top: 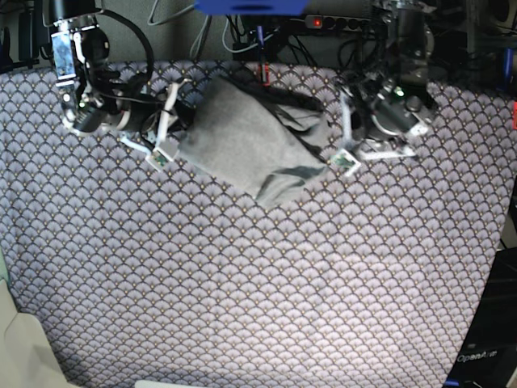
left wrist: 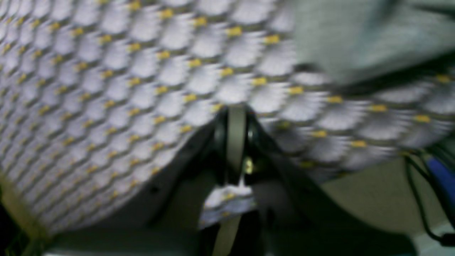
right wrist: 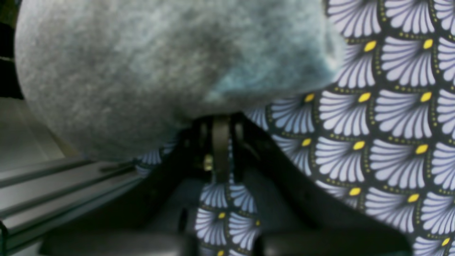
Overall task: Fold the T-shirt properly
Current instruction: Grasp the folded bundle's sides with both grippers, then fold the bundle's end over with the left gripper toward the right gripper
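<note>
A purple-grey tablecloth (top: 258,267) with a fan-scale print and small yellow dots covers the whole table; cables and a power strip (top: 339,23) with a red light run along the far edge.

The T-shirt (top: 242,141) lies bunched on the far half of the tablecloth, near its far edge and about midway across. It is a light heather-grey heap, partly doubled over, with a darker fold showing at the edge nearest the left arm and 1 corner pointing toward the near side of the table.

2 arms flank the T-shirt. In the base view the right gripper (top: 161,153) sits just beside the garment's edge on the picture's left, well above the cloth. The left gripper (top: 346,160) sits just beside the opposite edge, on the picture's right.

Right wrist view: the jaws are pressed together. Grey fabric (right wrist: 142,60) bulges just above the fingertips (right wrist: 221,142), and patterned tablecloth (right wrist: 387,117) shows beside and beneath them. Whether they pinch shirt fabric cannot be told.

Left wrist view, badly blurred: the jaws are pressed together at the left gripper's (left wrist: 236,117) tip, in the air well above the tablecloth (left wrist: 117,92). A grey corner of the T-shirt (left wrist: 355,39) sits near the tips, apart from them.
</note>
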You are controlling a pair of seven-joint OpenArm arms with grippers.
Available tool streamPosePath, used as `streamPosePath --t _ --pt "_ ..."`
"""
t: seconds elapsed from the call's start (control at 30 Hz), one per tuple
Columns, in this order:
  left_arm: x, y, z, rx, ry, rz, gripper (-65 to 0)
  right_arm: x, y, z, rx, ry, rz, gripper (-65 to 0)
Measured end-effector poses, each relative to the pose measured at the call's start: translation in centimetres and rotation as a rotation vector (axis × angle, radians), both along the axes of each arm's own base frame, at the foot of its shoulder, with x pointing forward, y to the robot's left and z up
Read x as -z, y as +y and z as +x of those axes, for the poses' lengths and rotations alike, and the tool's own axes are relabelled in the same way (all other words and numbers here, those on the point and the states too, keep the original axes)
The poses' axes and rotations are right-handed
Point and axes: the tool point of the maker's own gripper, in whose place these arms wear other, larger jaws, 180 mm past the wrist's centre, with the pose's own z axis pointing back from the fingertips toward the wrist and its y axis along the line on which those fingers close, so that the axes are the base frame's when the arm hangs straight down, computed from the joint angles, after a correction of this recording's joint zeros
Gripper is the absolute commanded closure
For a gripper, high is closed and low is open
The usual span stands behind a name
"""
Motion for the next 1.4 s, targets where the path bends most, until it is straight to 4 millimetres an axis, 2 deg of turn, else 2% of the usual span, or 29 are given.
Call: streamPosePath --t 0.1,0.3,0.57,0.67,0.83,1.0,1.17,1.3,1.4 --pt "1.4 -2.0 -0.8 0.054 0.048 -0.028 0.0 0.0 0.1 0.0 0.001 0.000 0.003 -0.3" --pt "3.5 -4.2 -1.1 0.078 0.074 -0.104 0.0 0.0 0.1 0.0 0.001 0.001 0.002 -0.3" --pt "3.7 -5.2 1.6 0.054 0.036 -0.177 0.0 0.2 0.4 -0.5 0.001 0.014 0.009 -0.3" --pt "3.0 -5.9 3.6 0.046 0.003 -0.186 0.0 0.2 1.1 -0.7 0.001 0.020 0.026 -0.3" --pt "0.5 -7.5 8.2 0.037 -0.104 -0.257 0.0 0.6 2.7 -2.1 0.008 0.053 0.068 -0.3" --pt "2.2 -9.2 10.4 0.050 -0.058 -0.311 0.0 0.9 3.6 -3.2 0.018 0.077 0.094 -0.3" --pt "2.0 -11.3 13.3 0.057 -0.105 -0.424 0.0 1.4 4.2 -4.8 0.017 0.114 0.106 -0.3" --pt "0.5 -12.3 14.8 0.046 -0.150 -0.467 0.0 1.0 4.2 -4.0 0.016 0.092 0.111 -0.3" --pt "-1.8 -12.2 16.7 0.007 -0.214 -0.514 -0.1 1.3 4.1 -4.5 0.014 0.104 0.106 -0.3"
